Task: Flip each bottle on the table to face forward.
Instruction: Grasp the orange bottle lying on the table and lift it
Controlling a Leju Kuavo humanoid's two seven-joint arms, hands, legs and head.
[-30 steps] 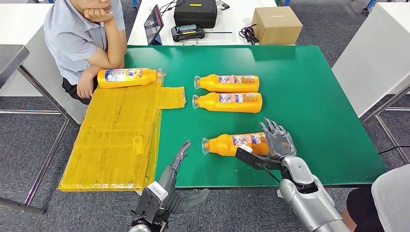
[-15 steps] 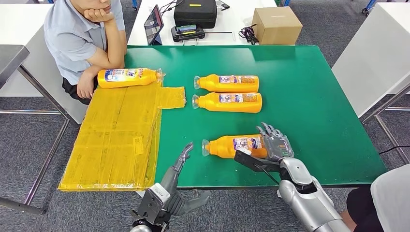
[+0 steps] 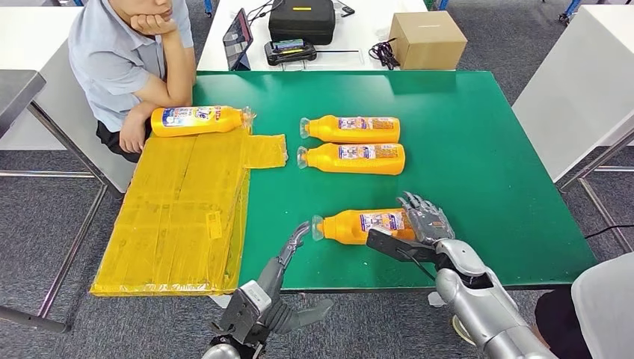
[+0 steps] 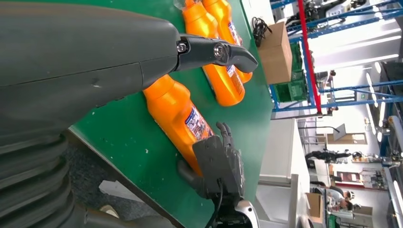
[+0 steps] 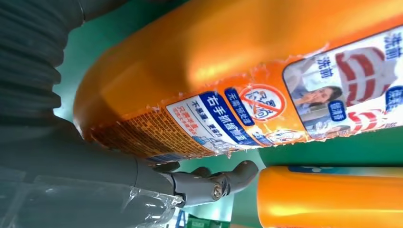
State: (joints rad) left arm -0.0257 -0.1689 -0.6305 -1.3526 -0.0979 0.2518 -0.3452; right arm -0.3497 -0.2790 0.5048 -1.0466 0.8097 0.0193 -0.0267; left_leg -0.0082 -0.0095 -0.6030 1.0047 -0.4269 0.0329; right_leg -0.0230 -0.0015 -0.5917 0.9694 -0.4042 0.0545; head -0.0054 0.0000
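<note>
Open green table [image 3: 478, 149] lies right of the bottles. Two far orange bottles [image 3: 351, 142] lie side by side, touching, no passage between. A clear band separates them from the near orange bottle [image 3: 359, 224]. Yellow flattened cardboard [image 3: 179, 217] covers the left edge.

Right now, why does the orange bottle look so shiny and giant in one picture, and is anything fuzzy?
In the right wrist view the nearest bottle sits very close to the camera, so it looks huge, with a bright glare streak; its label stays readable. In the left wrist view the left hand is a big dark soft shape and the far window light is washed out. The head view is evenly lit and sharp.
</note>
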